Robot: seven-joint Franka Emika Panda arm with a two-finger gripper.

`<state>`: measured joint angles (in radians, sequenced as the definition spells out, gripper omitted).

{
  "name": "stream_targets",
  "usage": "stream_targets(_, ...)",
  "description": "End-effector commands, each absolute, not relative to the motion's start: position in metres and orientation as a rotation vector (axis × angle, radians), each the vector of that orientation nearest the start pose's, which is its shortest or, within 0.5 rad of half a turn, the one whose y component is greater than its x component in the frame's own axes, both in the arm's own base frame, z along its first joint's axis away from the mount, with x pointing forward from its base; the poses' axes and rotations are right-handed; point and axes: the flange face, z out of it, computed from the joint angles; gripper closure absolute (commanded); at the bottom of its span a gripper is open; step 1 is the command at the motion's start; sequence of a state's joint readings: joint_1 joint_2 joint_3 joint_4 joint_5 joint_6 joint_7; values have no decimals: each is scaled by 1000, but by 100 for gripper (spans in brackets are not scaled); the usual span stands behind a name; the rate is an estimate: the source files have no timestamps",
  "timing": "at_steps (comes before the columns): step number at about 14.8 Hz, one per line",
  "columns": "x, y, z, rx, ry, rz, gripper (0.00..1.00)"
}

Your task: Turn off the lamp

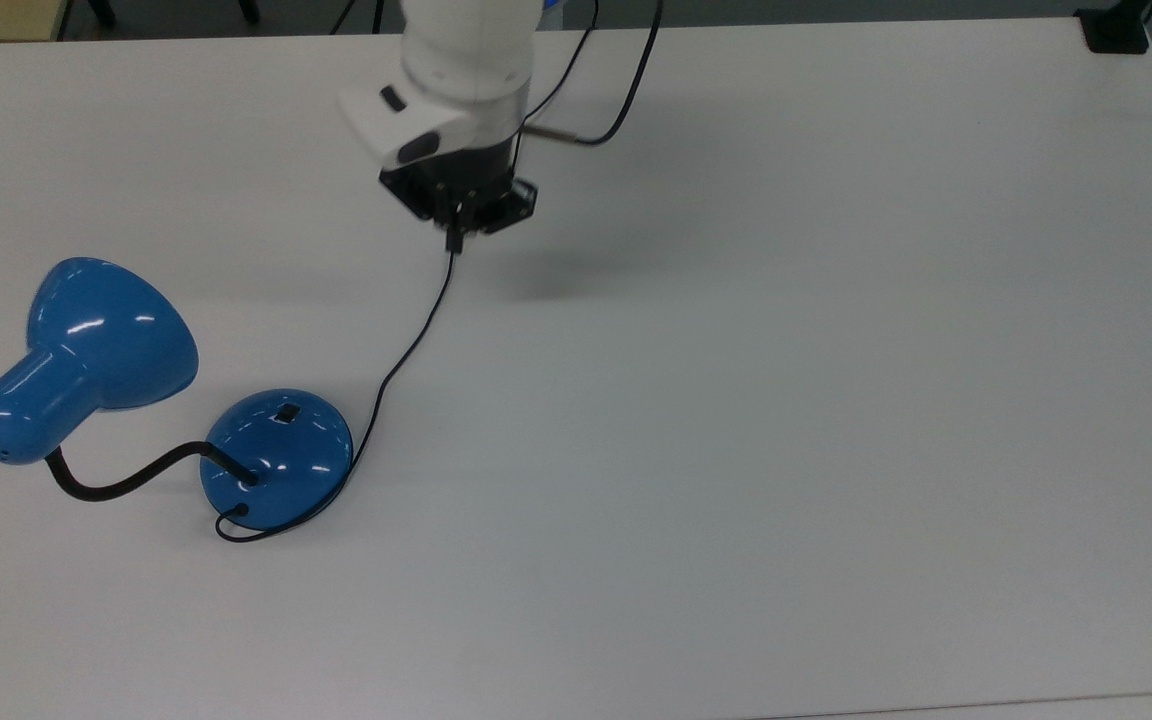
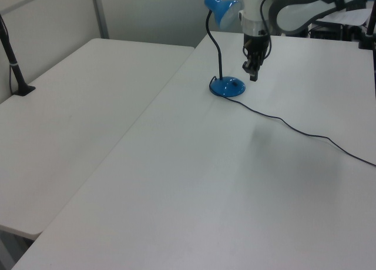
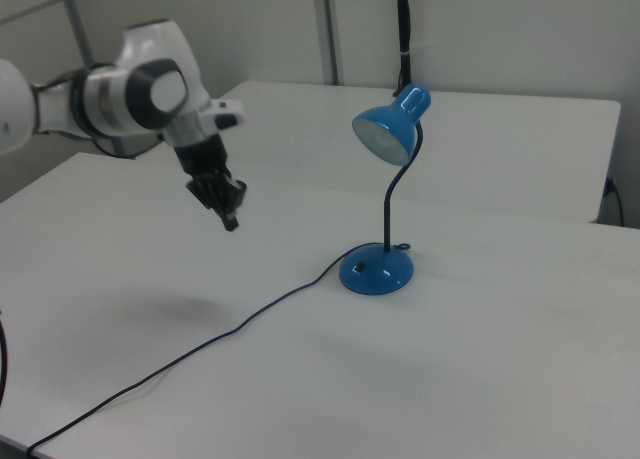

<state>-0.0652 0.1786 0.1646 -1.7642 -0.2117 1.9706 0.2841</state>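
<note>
- The lamp (image 1: pixel 86 370) stands on the white bench (image 1: pixel 786 400), near the top view's left edge; in the right view (image 3: pixel 385 189) it stands right of centre, and in the left view (image 2: pixel 223 46) toward the far end of the bench.
- Its round blue base (image 1: pixel 276 458) sits flat on the bench, with a small black switch (image 1: pixel 287 411) on the side of the dome facing the top view's top.
- A black gooseneck (image 1: pixel 131 480) rises from the base and carries the blue shade (image 1: pixel 106 335). In the right view the shade (image 3: pixel 390 127) opens down and toward the right view's left, and its inside looks pale and unlit.
- A thin black cord (image 1: pixel 406 350) leaves the base, curls beside it, and runs across the bench toward the arm; in the left view the cord (image 2: pixel 294 129) trails off toward the left view's right edge.
- The end effector (image 1: pixel 455 240) hangs in the air above the bench, well apart from the lamp, up and to the right of the base in the top view. It points downward.
- Its fingers are drawn together into one narrow black tip, with nothing held between them; the right view (image 3: pixel 231 221) shows the same closed tip, clear of the bench, with a faint shadow on the surface below it.
- In the left view the end effector (image 2: pixel 253 76) is just to the right of the base (image 2: pixel 228 86) and above it, not touching.
</note>
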Motion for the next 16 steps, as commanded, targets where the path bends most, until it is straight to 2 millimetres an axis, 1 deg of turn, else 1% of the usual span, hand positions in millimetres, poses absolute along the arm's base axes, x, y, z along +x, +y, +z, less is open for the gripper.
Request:
stream_targets(1, 589, 54, 518, -3271, 49, -11, 100)
stream_targets(2, 587, 50, 531, -3245, 45, -9, 93)
stream_targets(3, 586, 41, 536, -3235, 62, 8, 64)
stream_targets(4, 584, 38, 542, -3239, 70, 19, 6)
stream_targets(5, 582, 45, 542, -3253, 43, 26, 1)
stream_targets(6, 582, 40, 543, -3258, 53, 26, 0)
stream_targets(7, 582, 39, 544, -3258, 41, 27, 0)
stream_targets(8, 579, 40, 549, -3258, 33, 20, 0)
stream_targets(10, 572, 33, 559, -3255, 40, 27, 0)
stream_targets(11, 567, 32, 565, -3245, 14, 28, 0)
stream_targets(12, 565, 30, 567, -3241, -11, 46, 0)
stream_targets(14, 563, 27, 568, -3233, -8, 67, 0)
stream_targets(16, 562, 18, 581, -3223, 15, 33, 0)
